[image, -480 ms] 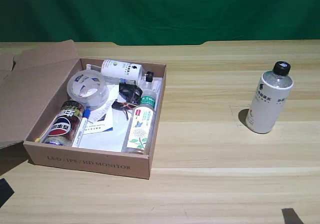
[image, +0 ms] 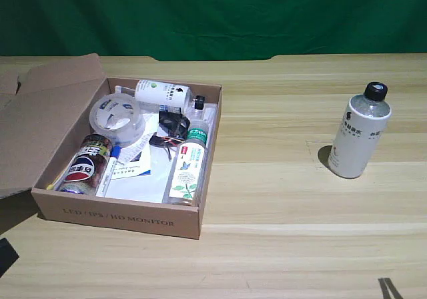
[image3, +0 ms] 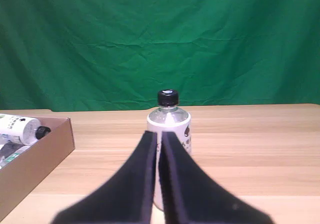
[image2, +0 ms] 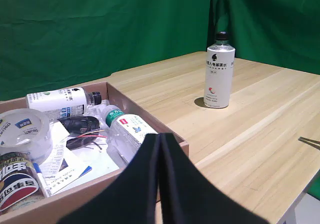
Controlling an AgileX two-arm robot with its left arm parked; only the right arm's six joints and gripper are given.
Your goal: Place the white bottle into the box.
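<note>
Your right claw (image3: 159,174), fingers slightly parted and holding nothing, pointed straight at the white bottle (image: 359,132), which stood upright near the desk's (image: 280,199) right edge in the exterior view, well apart from the box (image: 120,215).

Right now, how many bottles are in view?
3: the white bottle upright on the table; a smaller bottle along the box's far wall; a clear one by its right wall.

Standing upright on bare wood well to the exterior view's right of the box (image: 120,217): white bottle (image: 358,135), black-capped, clear-shouldered. Box brown, shallow, flap open.
</note>
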